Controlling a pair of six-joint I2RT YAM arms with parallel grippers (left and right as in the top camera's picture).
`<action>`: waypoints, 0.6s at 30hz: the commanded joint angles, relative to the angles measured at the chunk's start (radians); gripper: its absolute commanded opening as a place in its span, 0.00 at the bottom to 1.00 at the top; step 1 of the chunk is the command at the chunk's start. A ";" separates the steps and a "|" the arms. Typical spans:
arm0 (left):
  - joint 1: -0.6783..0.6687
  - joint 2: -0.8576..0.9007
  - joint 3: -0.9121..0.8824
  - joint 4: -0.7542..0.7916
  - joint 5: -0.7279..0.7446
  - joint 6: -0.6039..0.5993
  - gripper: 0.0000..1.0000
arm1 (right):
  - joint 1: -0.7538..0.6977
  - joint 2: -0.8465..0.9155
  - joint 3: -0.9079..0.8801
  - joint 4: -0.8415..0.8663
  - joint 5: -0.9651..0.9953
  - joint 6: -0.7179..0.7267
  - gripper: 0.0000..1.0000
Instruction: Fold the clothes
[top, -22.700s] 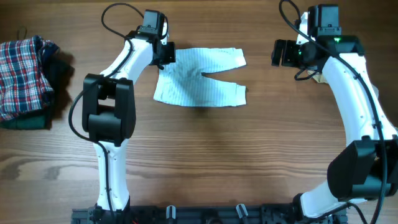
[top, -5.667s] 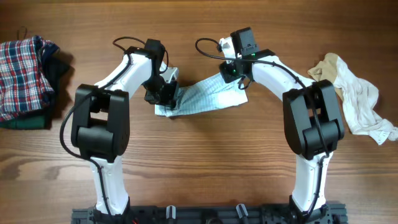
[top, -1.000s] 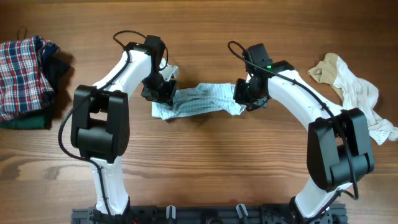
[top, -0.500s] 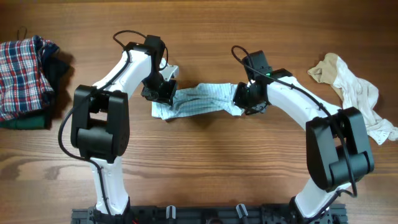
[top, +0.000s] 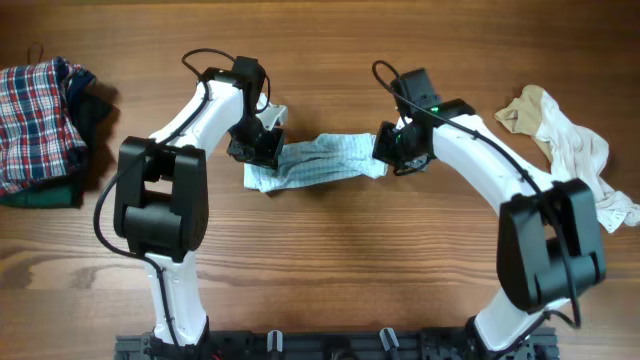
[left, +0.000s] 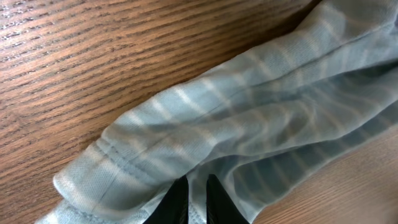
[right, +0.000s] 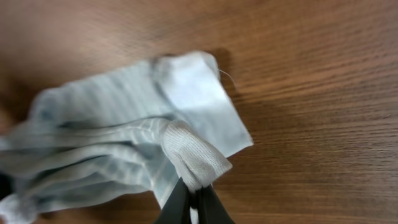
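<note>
Folding looks partway on the striped pants (top: 318, 163), which lie bunched into a narrow band mid-table (top: 330, 260), not yet a neat flat fold. The left gripper (top: 262, 150) is clenched on the pants' left end, fingers nearly closed over a stitched hem (left: 112, 155). The right gripper (top: 392, 150) is clenched on the pants' right end, pinching a ribbed cuff (right: 193, 158). The cloth is thin, soft knit, pale blue-green with faint white stripes, wrinkled and layered. Left to do, judging from this: lay this fold flat, smooth it, then the crumpled beige garment (top: 565, 150) well right of the pants. A plaid pile (top: 40, 110) sits well left of the pants, looks stacked. The wood is grained and smooth.
</note>
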 joint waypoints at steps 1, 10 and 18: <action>-0.001 -0.014 0.018 -0.001 -0.006 0.016 0.10 | -0.005 -0.064 0.036 0.003 0.011 -0.021 0.04; -0.001 -0.014 0.018 -0.001 -0.006 0.016 0.08 | -0.004 -0.051 0.032 0.066 0.097 -0.153 0.04; -0.001 -0.014 0.018 -0.002 -0.006 0.016 0.08 | -0.004 -0.009 0.018 0.065 0.097 -0.153 0.04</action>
